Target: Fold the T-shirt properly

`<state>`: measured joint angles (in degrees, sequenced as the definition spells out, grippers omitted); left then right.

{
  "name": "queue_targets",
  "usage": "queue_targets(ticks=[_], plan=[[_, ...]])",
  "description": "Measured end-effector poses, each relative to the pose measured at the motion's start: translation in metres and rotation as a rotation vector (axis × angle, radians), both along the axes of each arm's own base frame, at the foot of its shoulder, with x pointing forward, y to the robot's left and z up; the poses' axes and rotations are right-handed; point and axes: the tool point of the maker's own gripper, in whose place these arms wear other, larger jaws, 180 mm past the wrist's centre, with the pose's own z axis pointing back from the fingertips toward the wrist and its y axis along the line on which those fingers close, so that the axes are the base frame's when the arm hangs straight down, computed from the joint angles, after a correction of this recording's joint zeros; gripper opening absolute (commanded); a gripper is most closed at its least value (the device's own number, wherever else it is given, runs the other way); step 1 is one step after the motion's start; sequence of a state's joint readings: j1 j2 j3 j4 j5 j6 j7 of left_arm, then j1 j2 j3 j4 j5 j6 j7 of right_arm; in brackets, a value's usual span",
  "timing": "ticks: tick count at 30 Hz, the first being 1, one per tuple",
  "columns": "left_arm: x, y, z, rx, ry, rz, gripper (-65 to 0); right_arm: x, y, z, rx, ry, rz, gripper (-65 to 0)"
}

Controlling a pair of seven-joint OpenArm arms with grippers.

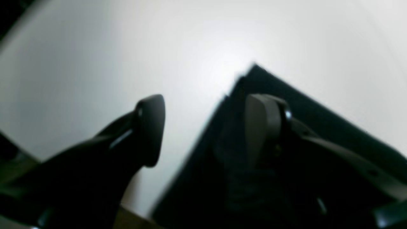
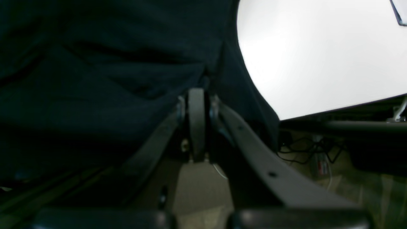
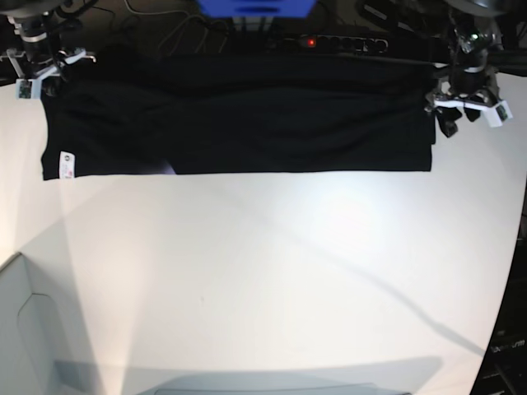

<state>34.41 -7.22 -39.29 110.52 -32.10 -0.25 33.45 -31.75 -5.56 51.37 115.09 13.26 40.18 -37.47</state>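
The black T-shirt (image 3: 247, 123) lies folded into a long band across the far side of the white table (image 3: 263, 271). Its white tag (image 3: 67, 164) shows at the band's left end. My left gripper (image 3: 447, 122) is at the band's right end. In the left wrist view it (image 1: 206, 127) is open, one finger over the shirt's corner (image 1: 270, 82) and the other over bare table. My right gripper (image 3: 37, 76) is at the band's far left corner. In the right wrist view it (image 2: 197, 95) is shut on the black cloth (image 2: 95, 63). The print is hidden.
A power strip with a red light (image 3: 329, 41) and a blue object (image 3: 255, 6) sit beyond the table's far edge. A pale grey box (image 3: 25, 329) stands at the front left. Cables (image 2: 305, 149) lie on the floor below the table edge.
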Motion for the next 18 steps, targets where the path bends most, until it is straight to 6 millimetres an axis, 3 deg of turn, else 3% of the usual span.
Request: queue_targets(ticks=[6,10,13,18], plan=[[-0.01,-0.015,-0.048,-0.085,0.104,-0.011,-26.5,0.021,0.0,0.008,0.0,-0.061,0.001,-65.0],[-0.012,-0.009,-0.068,-0.112,0.132,0.019,-26.5,0.034,-0.002,0.013,-0.007,-0.093,-0.003,-65.0],[-0.015,-0.007,-0.071,-0.111,0.138,0.026,-26.5,0.045,-0.002,0.018,-0.007,-0.129,-0.002,-65.0],[-0.016,-0.007,-0.071,-0.11,0.141,0.026,-26.5,0.044,-0.003,0.016,-0.005,-0.12,-0.005,-65.0]])
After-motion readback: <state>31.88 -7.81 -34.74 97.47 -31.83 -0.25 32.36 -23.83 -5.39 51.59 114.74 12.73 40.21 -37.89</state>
